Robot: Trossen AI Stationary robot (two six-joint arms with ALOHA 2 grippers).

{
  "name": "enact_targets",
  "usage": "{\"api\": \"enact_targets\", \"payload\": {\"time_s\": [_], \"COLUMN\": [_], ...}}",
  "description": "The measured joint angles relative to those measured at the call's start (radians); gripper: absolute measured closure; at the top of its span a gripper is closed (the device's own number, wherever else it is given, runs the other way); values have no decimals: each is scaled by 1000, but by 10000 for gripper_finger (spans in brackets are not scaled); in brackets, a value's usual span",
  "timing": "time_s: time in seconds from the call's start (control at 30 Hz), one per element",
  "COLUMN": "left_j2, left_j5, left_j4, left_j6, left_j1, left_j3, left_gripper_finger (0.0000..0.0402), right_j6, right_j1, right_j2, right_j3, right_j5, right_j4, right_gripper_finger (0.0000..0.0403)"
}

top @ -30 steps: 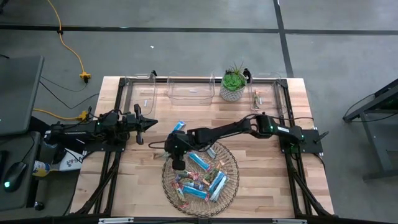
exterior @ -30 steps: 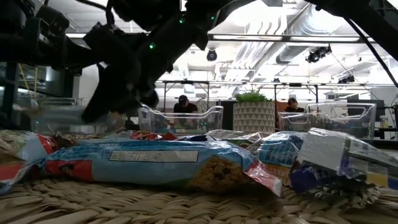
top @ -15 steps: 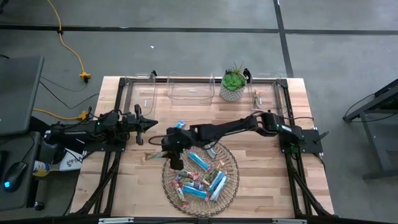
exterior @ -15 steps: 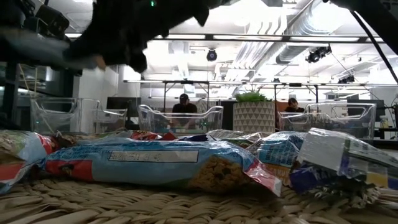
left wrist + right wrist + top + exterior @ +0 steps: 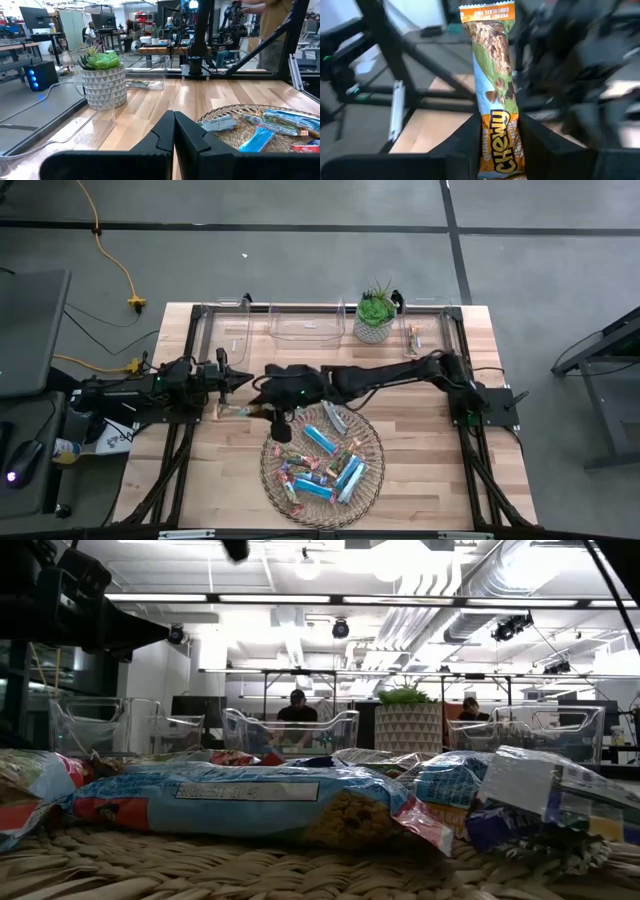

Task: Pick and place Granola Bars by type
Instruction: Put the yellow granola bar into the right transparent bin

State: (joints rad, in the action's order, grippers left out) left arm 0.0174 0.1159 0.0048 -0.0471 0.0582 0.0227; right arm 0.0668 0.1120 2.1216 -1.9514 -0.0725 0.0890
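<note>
An orange bar (image 5: pixel 496 100) is pinched between the fingers of the right hand (image 5: pixel 262 409), which is carried left of the basket (image 5: pixel 372 468) over the table (image 5: pixel 420 480). The bar should be kept gripped at its end and lowered fully into the matching bin (image 5: pixel 305 325) before release. The left hand (image 5: pixel 243 378) is shut, empty, waiting nearby. Since a second ago, the right hand has been swung from the basket rim leftward and raised.

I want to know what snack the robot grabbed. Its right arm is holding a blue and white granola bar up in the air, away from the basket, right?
Not quite. The color is wrong: the granola bar in the right end effector is orange and tan, as the right wrist view shows. The rest holds: it is lifted clear of the basket.
</note>
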Motion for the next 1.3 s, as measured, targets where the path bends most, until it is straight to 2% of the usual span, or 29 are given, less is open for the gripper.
{"api": "enact_targets", "payload": {"time_s": [0.3, 0.43, 0.53, 0.83, 0.93, 1.17, 1.3], "left_j2": [0, 0, 0, 0, 0, 0, 0], "left_j5": [0, 0, 0, 0, 0, 0, 0], "left_j4": [0, 0, 0, 0, 0, 0, 0], "left_j6": [0, 0, 0, 0, 0, 0, 0], "left_j1": [0, 0, 0, 0, 0, 0, 0], "left_j3": [0, 0, 0, 0, 0, 0, 0], "left_gripper_finger": [399, 399, 399, 399, 399, 399, 399], "right_j6": [-97, -131, -180, -363, -399, -470, -513], "right_j1": [0, 0, 0, -8, -21, -61, -81], "right_j2": [-154, -211, -245, -314, -335, -406, -463], "right_j3": [0, 0, 0, 0, 0, 0, 0], "right_j5": [213, 372, 552, 1243, 1403, 1634, 1642], "right_j4": [3, 26, 54, 65, 76, 109, 113], "right_gripper_finger": [305, 305, 305, 305, 305, 305, 305]}}
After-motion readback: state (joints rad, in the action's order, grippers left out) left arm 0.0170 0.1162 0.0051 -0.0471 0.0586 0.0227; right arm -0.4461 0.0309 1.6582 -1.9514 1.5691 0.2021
